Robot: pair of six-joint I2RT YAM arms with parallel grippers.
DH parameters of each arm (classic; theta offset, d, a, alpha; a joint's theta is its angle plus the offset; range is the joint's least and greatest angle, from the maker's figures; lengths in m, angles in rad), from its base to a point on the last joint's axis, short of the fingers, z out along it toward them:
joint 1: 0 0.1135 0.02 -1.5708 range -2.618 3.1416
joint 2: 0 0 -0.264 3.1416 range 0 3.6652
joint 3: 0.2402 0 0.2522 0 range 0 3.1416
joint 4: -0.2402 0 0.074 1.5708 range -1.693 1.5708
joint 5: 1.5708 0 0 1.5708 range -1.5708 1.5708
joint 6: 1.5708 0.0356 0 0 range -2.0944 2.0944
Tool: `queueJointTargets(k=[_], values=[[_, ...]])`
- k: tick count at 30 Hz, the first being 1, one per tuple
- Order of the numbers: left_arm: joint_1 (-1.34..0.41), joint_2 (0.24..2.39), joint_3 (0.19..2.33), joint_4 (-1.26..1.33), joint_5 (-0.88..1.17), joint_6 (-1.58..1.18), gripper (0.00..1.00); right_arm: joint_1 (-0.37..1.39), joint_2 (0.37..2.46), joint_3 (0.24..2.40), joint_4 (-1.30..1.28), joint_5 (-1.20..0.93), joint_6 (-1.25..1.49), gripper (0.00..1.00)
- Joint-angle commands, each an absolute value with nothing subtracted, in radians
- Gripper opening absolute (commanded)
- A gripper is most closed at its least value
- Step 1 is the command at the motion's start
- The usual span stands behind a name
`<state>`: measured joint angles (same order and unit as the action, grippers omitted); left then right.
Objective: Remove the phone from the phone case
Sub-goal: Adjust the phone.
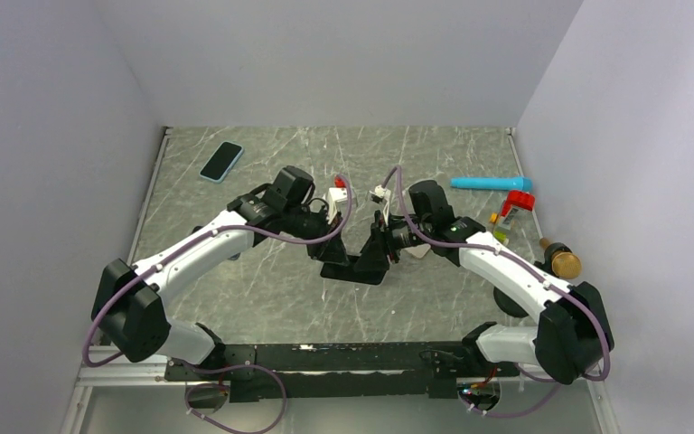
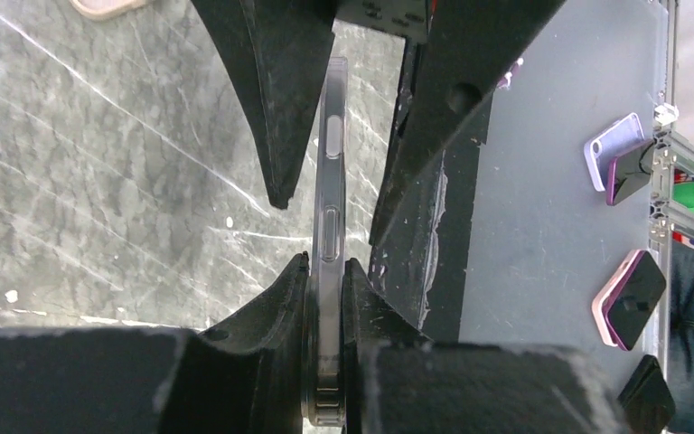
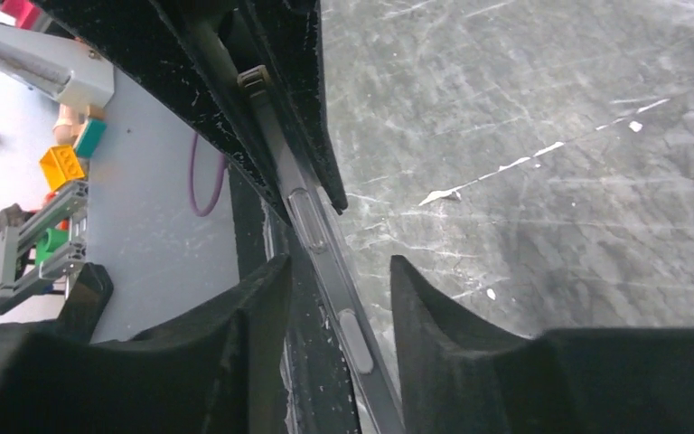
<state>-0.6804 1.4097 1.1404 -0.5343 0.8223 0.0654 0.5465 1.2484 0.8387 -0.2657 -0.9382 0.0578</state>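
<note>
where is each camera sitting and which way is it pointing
Top: above and behind the bases, looking down on the table; left arm and right arm show whole.
Left wrist: on the left arm, looking along the left pincer, shut on the phone case.
Right wrist: on the right arm, looking along the right pincer, open astride the case.
Shared: both wrist views show that case edge-on.

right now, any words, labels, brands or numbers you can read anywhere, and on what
None can be read.
The phone case edge shows only blank side buttons, no print.
The blue-cased phone and the yellow block are too small to show any marking.
</note>
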Motion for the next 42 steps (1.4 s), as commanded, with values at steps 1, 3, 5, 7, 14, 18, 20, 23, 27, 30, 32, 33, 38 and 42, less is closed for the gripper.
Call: queueJointTargets(k=[1,3,5,7,14,18,20,23,27,30,32,33,38,42], values=[[-0.678,1.345,1.183,-0.384,0.86,0.064,0.0,0.561,1.241,0.814,-0.161,-1.052,0.115,0.5],[-0.677,1.348,1.189,-0.387,0.884,0.061,0.0,0.578,1.243,0.802,-0.148,-1.044,0.122,0.49],[-0.677,1.344,1.181,-0.375,0.897,0.057,0.0,0.59,1.245,0.787,-0.11,-1.045,0.144,0.38],[-0.678,1.341,1.177,-0.368,0.897,0.055,0.0,0.599,1.247,0.773,-0.066,-1.04,0.179,0.2],[-0.678,1.227,1.097,-0.25,0.719,-0.048,0.45,0.617,1.169,0.665,0.164,-0.763,0.412,0.0],[-0.674,1.078,1.005,-0.139,0.521,-0.067,0.83,0.603,1.083,0.582,0.342,-0.522,0.681,0.0],[-0.675,1.004,0.954,-0.086,0.392,-0.066,0.93,0.594,1.04,0.563,0.392,-0.396,0.821,0.0],[-0.675,0.936,0.89,-0.01,0.31,-0.102,0.99,0.592,0.967,0.518,0.522,-0.228,1.01,0.0],[-0.674,0.985,0.891,0.05,0.451,-0.2,0.93,0.593,0.949,0.47,0.712,-0.088,1.138,0.0],[-0.674,1.052,0.919,0.053,0.568,-0.259,0.94,0.593,0.976,0.437,0.874,-0.033,1.165,0.0],[-0.674,1.076,0.916,0.094,0.638,-0.291,0.95,0.593,1.011,0.412,1.015,-0.026,1.188,0.0],[-0.675,1.081,0.904,0.123,0.66,-0.311,0.96,0.593,1.034,0.409,1.071,-0.032,1.199,0.0],[-0.674,1.11,0.875,0.191,0.687,-0.372,0.87,0.595,1.157,0.415,1.284,-0.084,1.263,0.0],[-0.654,1.131,0.879,0.18,0.692,-0.401,0.69,0.596,1.263,0.419,1.488,-0.131,1.316,0.0]])
